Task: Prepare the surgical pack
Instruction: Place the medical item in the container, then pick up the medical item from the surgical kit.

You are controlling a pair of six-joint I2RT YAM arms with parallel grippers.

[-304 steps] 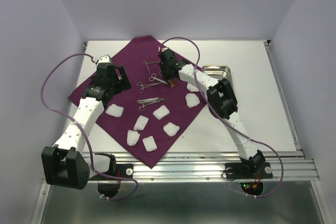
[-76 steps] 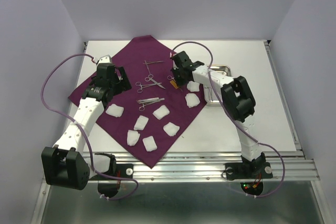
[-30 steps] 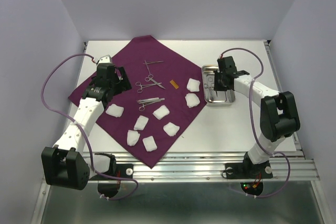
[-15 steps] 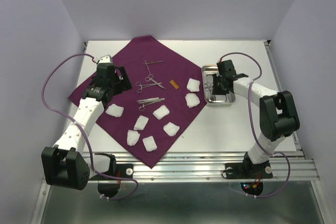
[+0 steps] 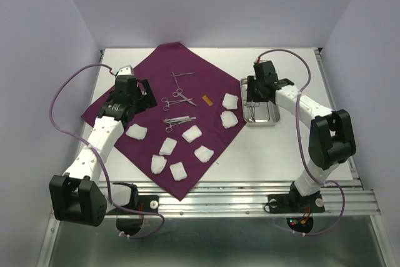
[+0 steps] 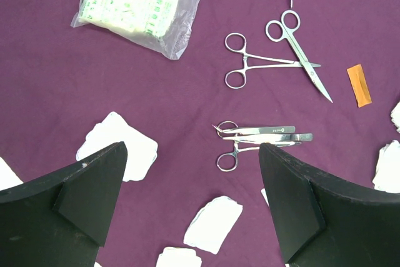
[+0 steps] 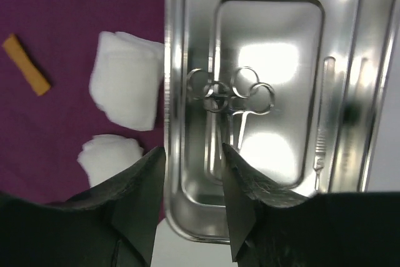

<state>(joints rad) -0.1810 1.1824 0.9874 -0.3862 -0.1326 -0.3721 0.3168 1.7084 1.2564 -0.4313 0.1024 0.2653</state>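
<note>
The right pincer (image 7: 192, 154) hung released and empty, jaws apart, right over the tray (image 7: 369, 60) with forceps (image 7: 215, 101) inside. The left pincer (image 6: 190, 154) gaped wide above the cloth (image 6: 156, 110), off to the right pincer's left.

Left arm (image 5: 100, 136) is reaching forward, leaning slightly right, wrist pointing down. Left pincer (image 6: 190, 154) is hanging spread wide, fingers (image 6: 81, 198) gripping nothing. Right arm (image 5: 304, 108) is extending forward with its elbow jutting out right and forearm angling back toward centre. Right pincer (image 7: 192, 154) is facing down, jaws parted by a narrower gap, nothing between them.
</note>
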